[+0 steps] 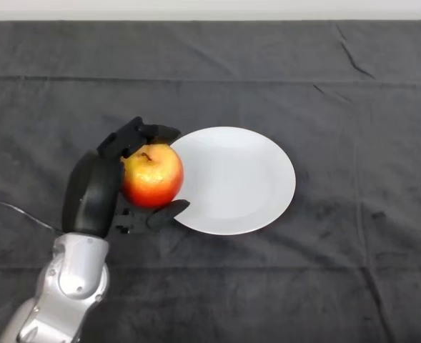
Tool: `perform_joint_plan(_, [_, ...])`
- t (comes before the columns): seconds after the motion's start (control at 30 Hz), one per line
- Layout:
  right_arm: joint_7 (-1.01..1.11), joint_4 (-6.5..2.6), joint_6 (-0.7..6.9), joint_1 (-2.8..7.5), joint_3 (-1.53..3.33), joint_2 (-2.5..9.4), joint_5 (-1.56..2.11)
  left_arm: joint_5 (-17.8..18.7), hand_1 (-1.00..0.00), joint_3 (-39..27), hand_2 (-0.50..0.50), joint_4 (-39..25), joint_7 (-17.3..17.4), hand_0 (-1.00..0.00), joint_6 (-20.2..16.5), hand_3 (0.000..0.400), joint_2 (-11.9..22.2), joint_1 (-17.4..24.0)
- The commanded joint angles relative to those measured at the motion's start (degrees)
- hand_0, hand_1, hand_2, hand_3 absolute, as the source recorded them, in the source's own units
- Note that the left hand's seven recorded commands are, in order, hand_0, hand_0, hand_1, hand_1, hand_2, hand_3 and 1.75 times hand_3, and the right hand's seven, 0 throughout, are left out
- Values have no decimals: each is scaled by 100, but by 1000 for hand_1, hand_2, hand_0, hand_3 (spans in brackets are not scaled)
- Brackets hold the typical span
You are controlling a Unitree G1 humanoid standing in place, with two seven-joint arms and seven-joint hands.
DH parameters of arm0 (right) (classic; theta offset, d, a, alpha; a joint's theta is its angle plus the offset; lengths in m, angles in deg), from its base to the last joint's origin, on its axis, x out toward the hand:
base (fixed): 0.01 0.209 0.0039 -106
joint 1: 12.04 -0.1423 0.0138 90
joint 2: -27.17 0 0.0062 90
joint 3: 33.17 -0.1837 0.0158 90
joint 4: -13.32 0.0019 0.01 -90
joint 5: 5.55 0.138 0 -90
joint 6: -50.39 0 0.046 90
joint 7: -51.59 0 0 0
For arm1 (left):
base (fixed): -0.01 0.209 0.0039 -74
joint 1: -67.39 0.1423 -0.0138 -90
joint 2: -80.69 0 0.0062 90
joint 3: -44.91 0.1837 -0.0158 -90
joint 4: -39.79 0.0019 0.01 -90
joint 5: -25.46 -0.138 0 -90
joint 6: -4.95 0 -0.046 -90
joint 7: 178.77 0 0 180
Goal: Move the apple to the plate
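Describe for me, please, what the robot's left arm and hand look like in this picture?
The left arm is silver-grey, with smooth rounded shells and small dark screw holes near the wrist. It ends in a black left hand with a bulky, glossy, rounded back. Its fingers are thick and blocky, matte black, and the thumb is short with a rounded tip.

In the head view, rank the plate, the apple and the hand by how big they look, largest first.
1. White plate, clearly largest.
2. Left hand, curled round the apple.
3. Red-yellow apple, smallest.
The hand may be raised nearer the camera, so ranks 2 and 3 are less sure.

Red-yellow apple [151, 175], white plate [235, 179]
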Motion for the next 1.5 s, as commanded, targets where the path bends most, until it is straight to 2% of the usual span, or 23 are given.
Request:
perform_joint_plan(0.03, [-88,59,18,71,-61,48,44,41,-1000,123,0,264,-96,-1000,131,400,-59,-434])
perform_joint_plan(0.4, [-77,36,20,63,-63,38,46,248,-1000,414,0,1516,-249,-1000,535,400,-277,-1019])
perform_joint_plan(0.87, [-54,-5,22,48,-66,21,46,583,-1000,748,0,2774,-240,-1000,921,400,-461,-1474])
perform_joint_plan(0.9, [-53,-7,22,47,-66,20,46,603,-910,761,-45,2823,-229,-1000,931,400,-464,-1496])
perform_joint_plan(0.93, [-51,-10,22,46,-66,19,46,626,-757,774,-122,2875,-216,-1000,942,400,-467,-1520])
perform_joint_plan(0.97, [-49,-13,22,45,-67,18,45,647,0,788,-339,2925,-206,-678,956,271,-470,-1539])
perform_joint_plan(1.0, [-48,-16,22,44,-67,17,45,663,0,800,-288,2965,-200,-576,968,231,-474,-1552])
perform_joint_plan(1.03, [-46,-19,22,43,-67,16,45,680,0,815,-94,3007,-194,-188,981,75,-478,-1566])
perform_joint_plan(1.07, [-44,-22,22,42,-67,15,45,697,0,830,0,3045,-188,0,992,0,-483,-1577])
perform_joint_plan(1.5, [-27,-49,20,33,-69,5,42,931,0,817,0,3080,16,0,1031,0,-351,-1647])
